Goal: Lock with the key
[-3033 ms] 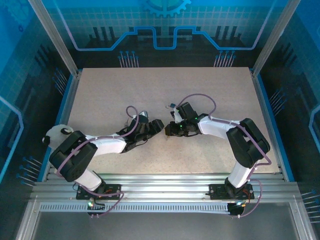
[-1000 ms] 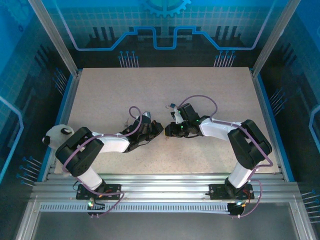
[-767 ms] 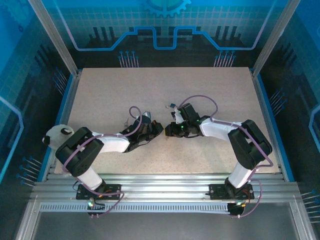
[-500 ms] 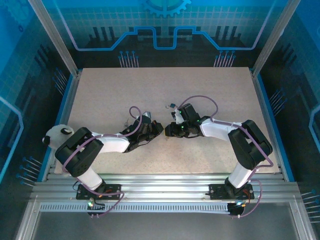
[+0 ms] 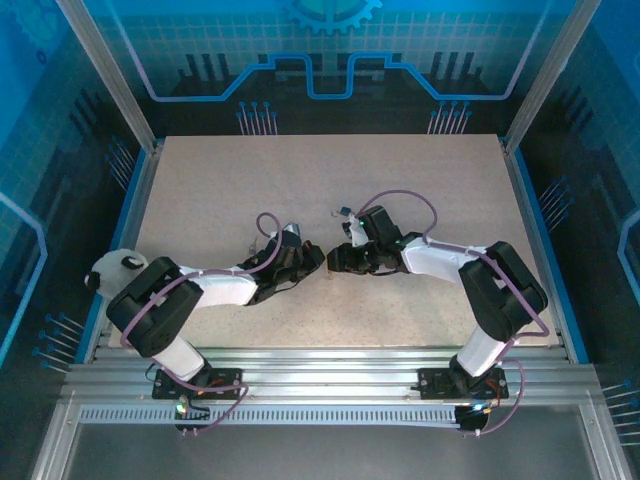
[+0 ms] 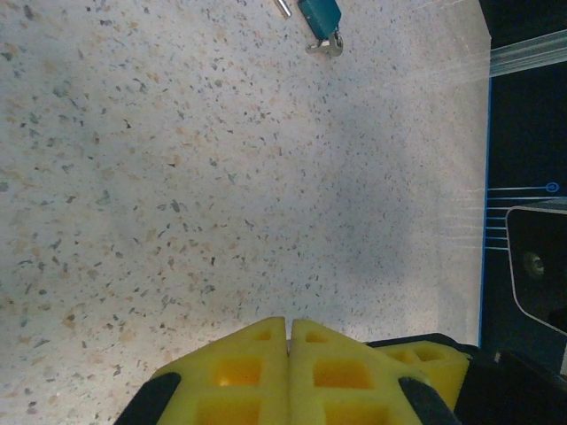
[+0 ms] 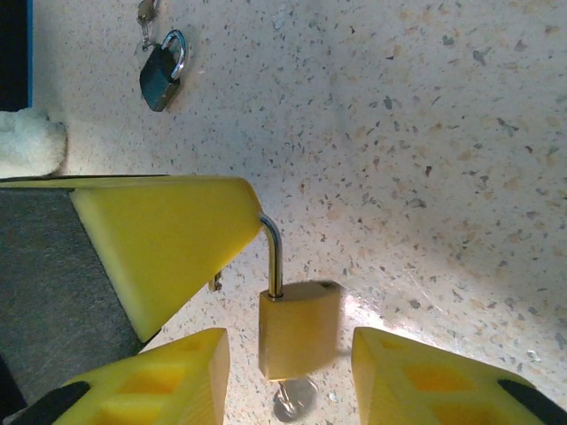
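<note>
A speckled beige desk (image 5: 200, 190) is seen from above, edged w/ a blue rim and alu frame rails (image 5: 330, 365) and enclosed by blue-lit panels. A white plush object (image 5: 112, 266) is lodged at the desk's left edge. Both arms are stretched inward, w/ the left gripper (image 5: 312, 256) and right gripper (image 5: 336, 262) set almost tip to tip near mid-desk

Closer detail is given by the right wrist cam. A brass padlock (image 7: 299, 329) is framed between the right gripper's yellow fingers (image 7: 177, 381), which are spread apart w/ a gap on each side, nothing gripped. Its shackle (image 7: 275, 252) is run up to the tip of the left gripper, approx. touching; whether it is clamped there can't be told. A silver key (image 7: 297, 400) is seen at the padlock's lower end. A dark padlock (image 7: 161, 71) is laid farther off

In the left wrist cam the left gripper's fingers are pressed together, no gap, and a teal padlock (image 6: 321, 18) is laid well ahead, nr mid-desk
</note>
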You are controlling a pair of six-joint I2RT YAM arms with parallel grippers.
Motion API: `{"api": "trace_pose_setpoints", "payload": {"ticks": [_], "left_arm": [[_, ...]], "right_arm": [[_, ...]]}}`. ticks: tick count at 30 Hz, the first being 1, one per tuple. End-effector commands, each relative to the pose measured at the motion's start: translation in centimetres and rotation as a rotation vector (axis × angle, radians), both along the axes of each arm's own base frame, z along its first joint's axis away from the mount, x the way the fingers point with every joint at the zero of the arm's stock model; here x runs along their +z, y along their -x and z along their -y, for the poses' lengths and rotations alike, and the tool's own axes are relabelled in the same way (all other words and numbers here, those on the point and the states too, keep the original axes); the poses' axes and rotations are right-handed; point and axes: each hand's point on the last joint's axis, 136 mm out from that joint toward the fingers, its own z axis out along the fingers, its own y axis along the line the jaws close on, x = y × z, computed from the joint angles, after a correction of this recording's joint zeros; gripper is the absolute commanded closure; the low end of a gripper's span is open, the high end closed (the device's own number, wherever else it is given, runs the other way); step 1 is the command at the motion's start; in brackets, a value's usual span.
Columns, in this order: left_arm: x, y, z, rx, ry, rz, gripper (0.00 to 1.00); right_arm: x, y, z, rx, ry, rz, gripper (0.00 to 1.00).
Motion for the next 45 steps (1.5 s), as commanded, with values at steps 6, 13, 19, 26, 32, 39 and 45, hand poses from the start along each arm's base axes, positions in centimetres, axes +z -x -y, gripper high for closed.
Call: {"api": "trace_pose_setpoints", "payload": {"ticks": [6,13,19,26,32,39,45], "left_arm": [[0.9,0.7,-0.4,-0.014,-0.017,0.019,1.0],[1.3,0.9,-0.6,-0.011,-0.023,0.023,1.0],[1.3,0.9,-0.6,-0.011,-0.018,0.02,1.0],[1.2,0.9,-0.5,-0.013,-0.012,0.015,1.0],[1.4,1.0,-0.5,-0.013,-0.008,0.019,1.0],[1.8,1.0,-0.3,-0.018,0.008,0.023,1.0],[2.0,1.1,-0.1,-0.024,0.019,0.02,1.0]], "right_arm": [[2.1,-0.4,-0.4,0.015,-0.068,0.053,0.53],[1.8,0.3,-0.5,0.027,-0.081,0.047,0.56],[1.9,0.4,-0.9,0.034,-0.091,0.055,0.6],[1.5,0.9,-1.8,0.06,-0.068,0.066,0.61],[1.2,1.0,-1.9,0.061,-0.066,0.061,0.61],[0.6,1.0,-2.2,0.066,-0.061,0.046,0.65],[0.2,1.1,-2.2,0.066,-0.047,0.042,0.66]]}}
